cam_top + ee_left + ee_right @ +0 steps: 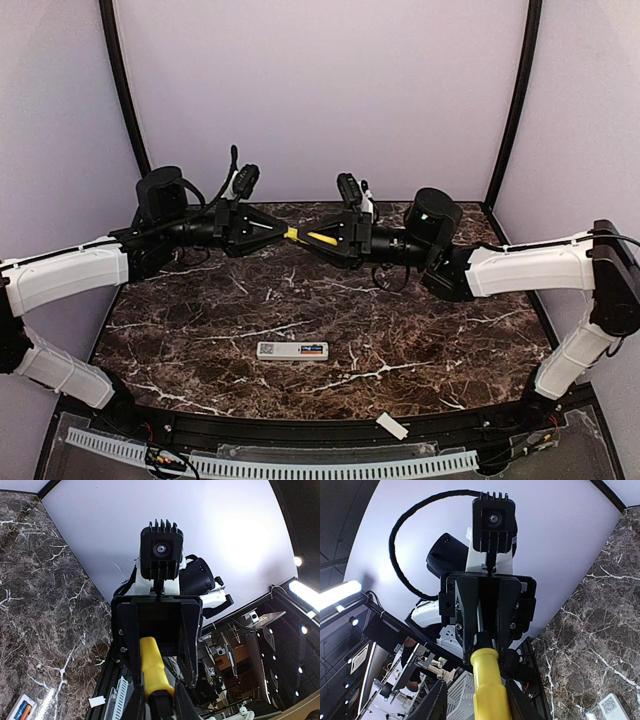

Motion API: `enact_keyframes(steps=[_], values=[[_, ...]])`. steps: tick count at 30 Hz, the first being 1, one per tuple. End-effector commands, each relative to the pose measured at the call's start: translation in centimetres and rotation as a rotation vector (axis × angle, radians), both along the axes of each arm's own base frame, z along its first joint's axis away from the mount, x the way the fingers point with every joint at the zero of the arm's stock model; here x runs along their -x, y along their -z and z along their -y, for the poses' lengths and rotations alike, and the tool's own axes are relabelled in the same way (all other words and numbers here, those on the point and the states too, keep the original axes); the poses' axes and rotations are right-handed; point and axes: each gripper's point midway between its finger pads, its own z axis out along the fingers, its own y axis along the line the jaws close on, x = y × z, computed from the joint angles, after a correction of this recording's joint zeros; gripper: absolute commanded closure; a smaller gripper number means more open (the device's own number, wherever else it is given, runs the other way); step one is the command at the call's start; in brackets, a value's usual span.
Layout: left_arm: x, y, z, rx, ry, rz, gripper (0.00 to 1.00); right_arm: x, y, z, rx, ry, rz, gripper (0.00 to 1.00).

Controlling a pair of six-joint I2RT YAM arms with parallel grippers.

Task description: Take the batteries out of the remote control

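The remote control (pixel 292 350) lies flat on the marble table near the front, back up, with a QR sticker at its left end. The orange and blue batteries (pixel 313 350) sit in its open compartment; they also show at the corner of the left wrist view (pixel 22 710). Both arms meet high over the back of the table, far from the remote. My left gripper (pixel 283 232) is shut on the dark end of a yellow-handled screwdriver (pixel 322 238). My right gripper (pixel 477 695) stands around the yellow handle (pixel 490 685), with a gap still showing on one side.
A small white cover plate (pixel 392 427) rests on the black front rail below the table edge. A perforated white strip (pixel 270 465) runs along the very front. Purple walls close in the back and sides.
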Motion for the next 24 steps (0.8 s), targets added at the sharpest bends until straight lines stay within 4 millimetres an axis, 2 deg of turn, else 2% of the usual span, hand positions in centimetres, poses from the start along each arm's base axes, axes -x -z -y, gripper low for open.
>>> enact_keyframes(steps=[1,13,19,24], values=[[0.45,0.49,-0.24,-0.011,-0.004,0.001,1.0,0.29,-2.96,0.05,-0.082,-0.016,0.074,0.64],[0.51,0.85,-0.34,-0.02,-0.007,-0.002,1.0,0.04,-2.9,-0.19,-0.07,-0.009,0.084,0.63],[0.58,0.85,-0.36,-0.021,-0.006,-0.001,1.0,-0.04,-2.73,-0.35,-0.058,-0.01,0.082,0.66],[0.56,0.98,-0.34,-0.024,-0.003,-0.005,1.0,-0.09,-2.76,-0.47,-0.058,-0.013,0.081,0.63]])
